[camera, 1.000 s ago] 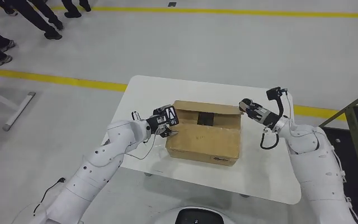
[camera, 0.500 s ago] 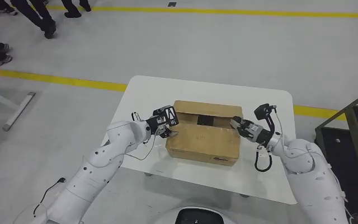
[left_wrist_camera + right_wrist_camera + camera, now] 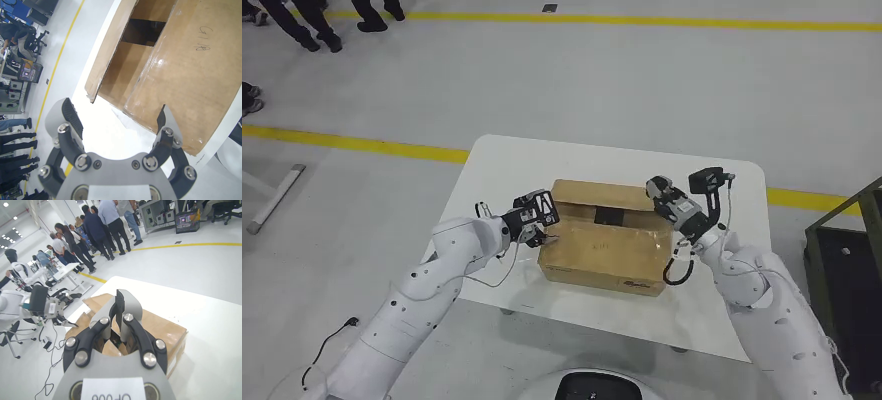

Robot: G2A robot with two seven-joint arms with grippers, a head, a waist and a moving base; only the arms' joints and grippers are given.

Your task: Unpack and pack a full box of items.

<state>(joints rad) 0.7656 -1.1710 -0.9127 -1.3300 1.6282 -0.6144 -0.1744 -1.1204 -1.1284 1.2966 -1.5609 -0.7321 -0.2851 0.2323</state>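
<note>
A brown cardboard box (image 3: pixel 607 245) lies in the middle of the white table (image 3: pixel 722 300). Its top flaps are mostly folded in, leaving a dark gap (image 3: pixel 610 212) near the far side. The near flap (image 3: pixel 189 75) carries clear tape. My left gripper (image 3: pixel 542 226) is open at the box's left end; in the left wrist view, the left gripper (image 3: pixel 115 107) has one finger (image 3: pixel 163 117) at the box's lower corner. My right gripper (image 3: pixel 656 189) hovers over the box's right end, and in the right wrist view that gripper (image 3: pixel 118 295) has its fingers shut together on nothing.
Bare tabletop extends right of the box and along the far edge (image 3: pixel 622 160). A dark metal frame (image 3: pixel 854 215) stands off the table's right side. Yellow floor lines (image 3: pixel 352 143) run behind the table.
My right arm has swung in from the right side of the table to above the box's right end. The left arm and the box have stayed put.
</note>
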